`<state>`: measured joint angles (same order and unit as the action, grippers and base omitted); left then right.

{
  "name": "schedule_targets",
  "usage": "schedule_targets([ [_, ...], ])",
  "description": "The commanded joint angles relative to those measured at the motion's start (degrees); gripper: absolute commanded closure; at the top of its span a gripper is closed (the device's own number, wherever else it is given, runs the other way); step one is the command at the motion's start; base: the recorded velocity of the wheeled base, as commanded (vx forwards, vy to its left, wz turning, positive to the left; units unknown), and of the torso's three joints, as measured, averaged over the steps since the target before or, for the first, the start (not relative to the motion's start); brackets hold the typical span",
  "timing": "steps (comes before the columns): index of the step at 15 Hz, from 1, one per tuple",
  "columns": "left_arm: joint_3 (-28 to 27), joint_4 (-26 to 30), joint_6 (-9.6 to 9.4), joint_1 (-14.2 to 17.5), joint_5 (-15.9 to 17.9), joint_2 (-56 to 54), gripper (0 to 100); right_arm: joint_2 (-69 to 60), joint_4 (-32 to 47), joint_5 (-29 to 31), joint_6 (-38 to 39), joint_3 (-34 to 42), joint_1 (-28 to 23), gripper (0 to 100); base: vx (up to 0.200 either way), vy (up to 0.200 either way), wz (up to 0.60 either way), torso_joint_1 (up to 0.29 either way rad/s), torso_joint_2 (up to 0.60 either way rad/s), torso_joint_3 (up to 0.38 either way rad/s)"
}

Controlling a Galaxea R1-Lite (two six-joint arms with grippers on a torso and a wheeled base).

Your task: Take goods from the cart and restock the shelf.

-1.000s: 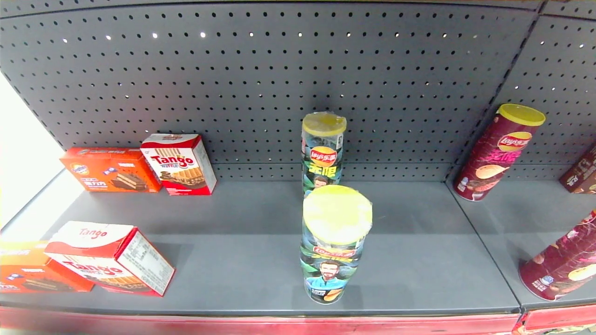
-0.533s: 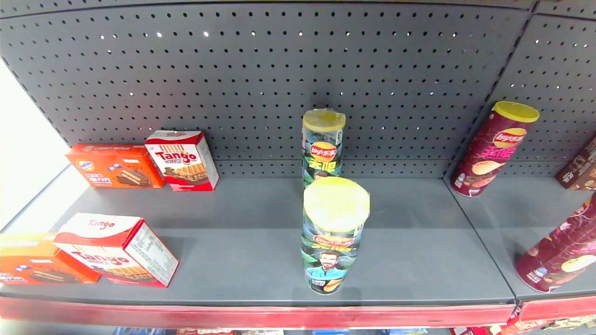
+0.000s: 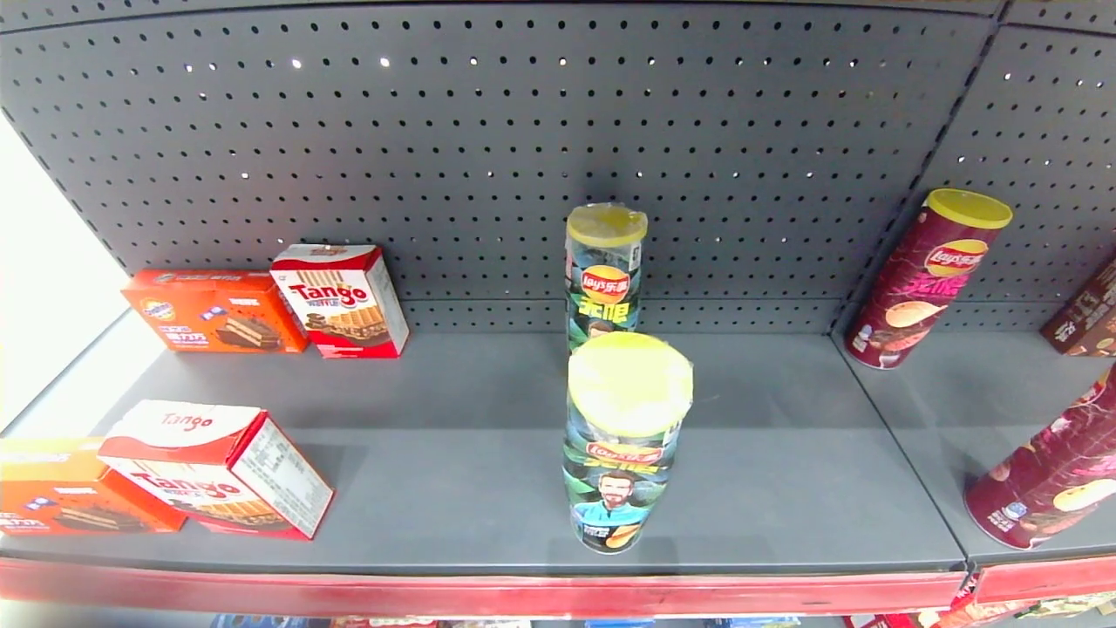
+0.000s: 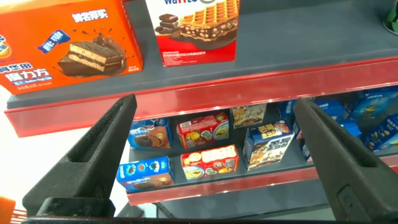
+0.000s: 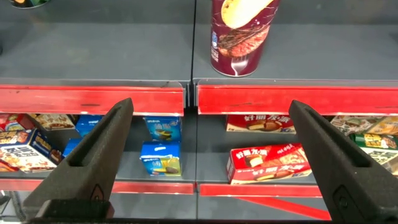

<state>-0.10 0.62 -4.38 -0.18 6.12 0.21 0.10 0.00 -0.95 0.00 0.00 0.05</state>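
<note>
On the dark grey shelf [image 3: 418,453]: flat matte metal, backed by a perforated panel [image 3: 392,157] of the same grey and edged in front with a glossy red strip [image 3: 488,595].

Mid-shelf, two tall round tubes with green printed sides and yellow plastic lids, both upright. Front chip can [image 3: 621,462] near the edge, hiding the foot of rear chip can [image 3: 604,279], straight behind it by the panel.

To the left, well apart from the tubes, four rectangular cardboard cartons. At the back, rear orange box [image 3: 214,310], low and wide, just beside rear wafer box [image 3: 342,301], taller, red and white. Nearer the edge, front orange box [image 3: 70,501] with front wafer box [image 3: 218,471] just beside it, turned at an angle.

Past the seam, in the next bay to the right, two glossy maroon tubes: rear maroon can [image 3: 924,279], yellow-lidded, by the panel, and front maroon can [image 3: 1046,488] near the edge. Beyond them a brown box [image 3: 1085,318], partly cut off.

Below the strip, lower shelves packed with small snack boxes [image 4: 208,163].

Out in front of the red strip, left gripper [image 4: 214,109]: black wedge-shaped fingers spread wide, holding nothing, touching nothing. Before the right bay, right gripper [image 5: 211,106]: likewise spread wide, nothing held.
</note>
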Motion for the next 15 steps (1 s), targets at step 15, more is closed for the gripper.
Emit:
schedule_targets([
  [15, 0.10, -0.18, -0.02, 0.01, -0.06, -0.03, 0, -0.01, 0.00, -0.02, 0.00, 0.00, 0.04, 0, 0.000, 0.000, 0.00, 0.000, 0.00, 0.000],
])
